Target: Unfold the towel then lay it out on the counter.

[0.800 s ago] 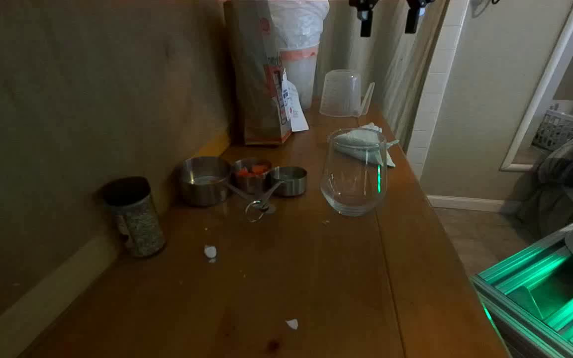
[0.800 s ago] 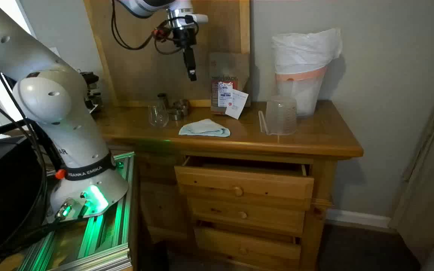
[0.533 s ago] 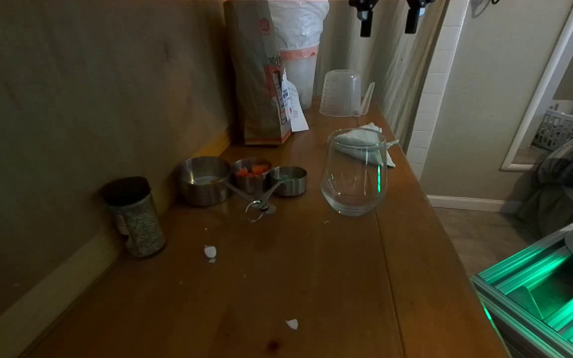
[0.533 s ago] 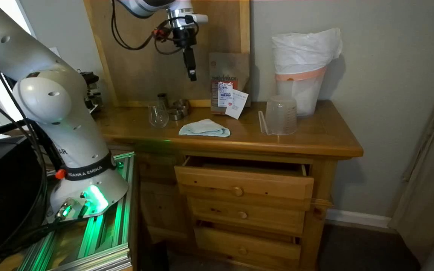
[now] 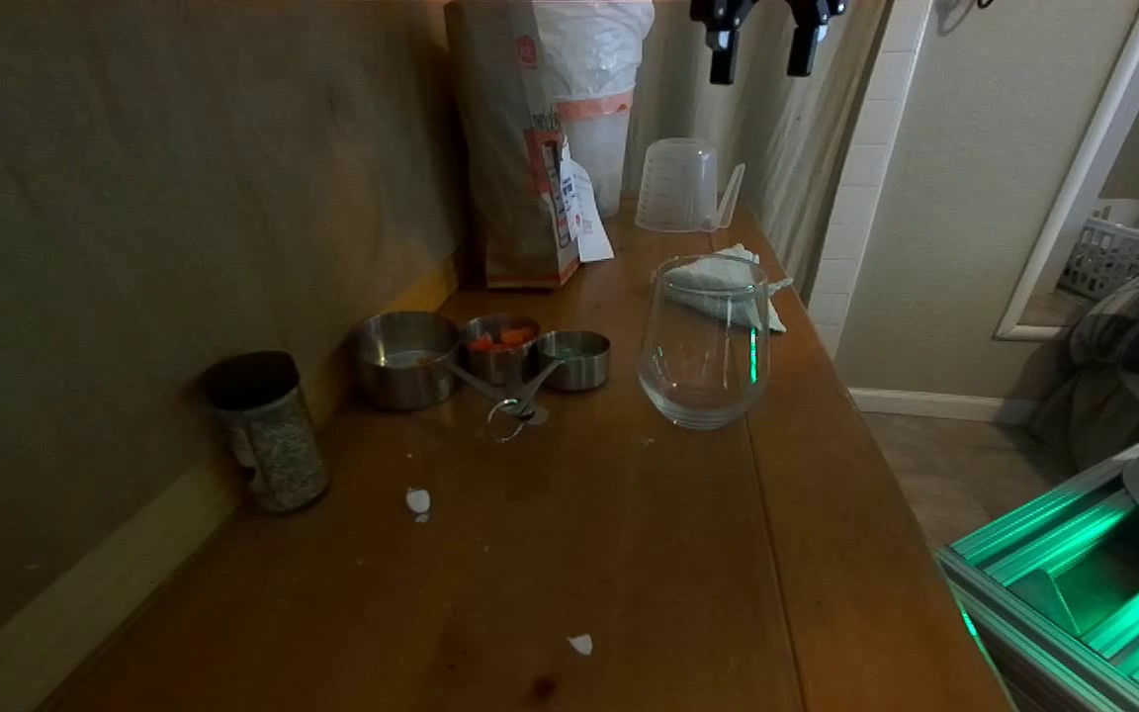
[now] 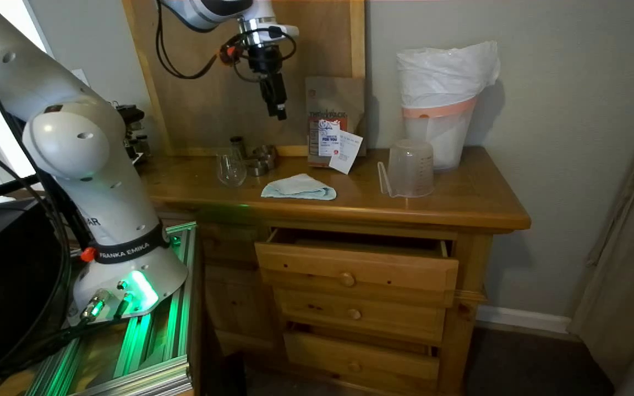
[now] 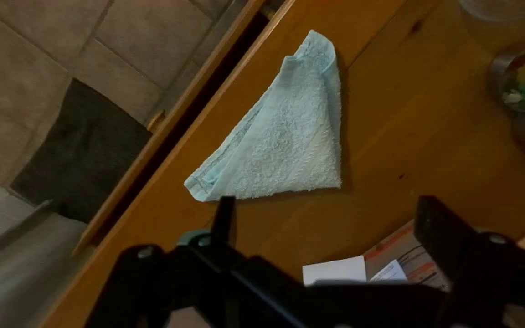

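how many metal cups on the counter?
3, side by side in an exterior view: large cup at picture left, middle cup holding orange pieces, small cup nearest the clear glass. No fourth shows, though one could be hidden.

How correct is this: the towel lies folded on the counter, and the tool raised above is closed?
Not quite: the tool raised above is open, its fingers apart in the wrist view. The towel does lie folded on the counter.
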